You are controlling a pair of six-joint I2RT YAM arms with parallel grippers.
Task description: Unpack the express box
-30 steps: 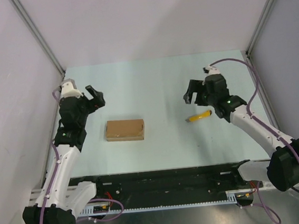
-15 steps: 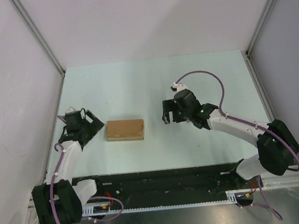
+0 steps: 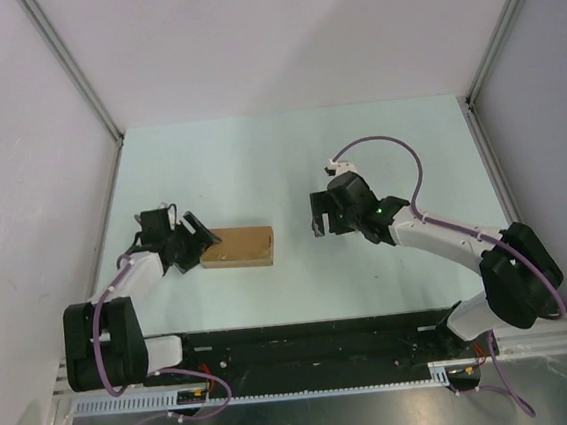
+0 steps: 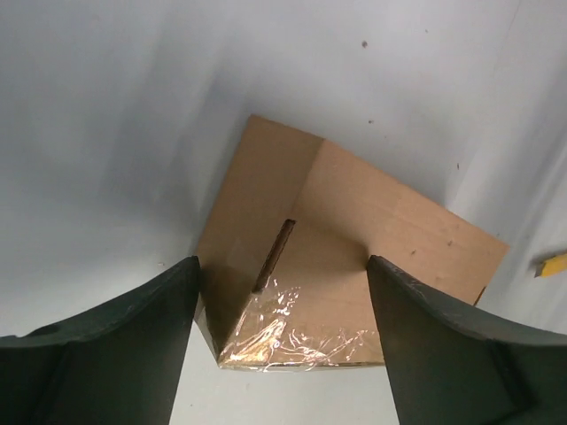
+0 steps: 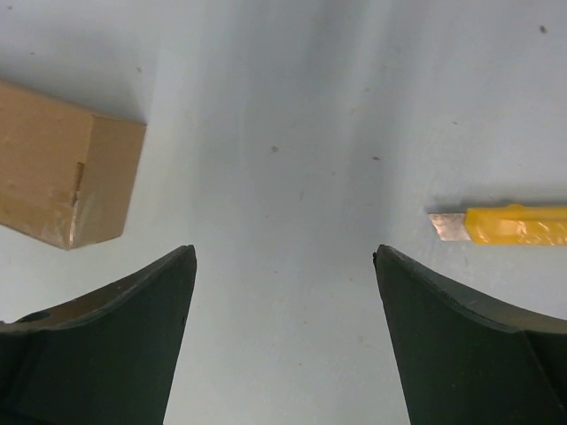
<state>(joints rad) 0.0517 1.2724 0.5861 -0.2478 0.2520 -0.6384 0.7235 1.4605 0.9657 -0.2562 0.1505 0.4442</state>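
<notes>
The express box [image 3: 239, 247] is a flat brown carton lying closed on the pale green table, with clear tape over its left end. My left gripper [image 3: 197, 248] is open at that end. In the left wrist view its jaws [image 4: 283, 263] stand on either side of the taped end of the box [image 4: 354, 257]. My right gripper [image 3: 321, 221] is open and empty, low over bare table to the right of the box. In the right wrist view [image 5: 283, 254] the box [image 5: 62, 173] lies at the far left.
A yellow utility knife [image 5: 514, 225] lies on the table right of the right gripper; in the top view the right arm hides it. Its tip also shows at the left wrist view's right edge [image 4: 554, 264]. Grey walls and metal posts enclose the table [image 3: 288, 152].
The left gripper has come down and moved right, up to the box's left end. The right arm swung left past the knife, then barely moved in the last half second.
</notes>
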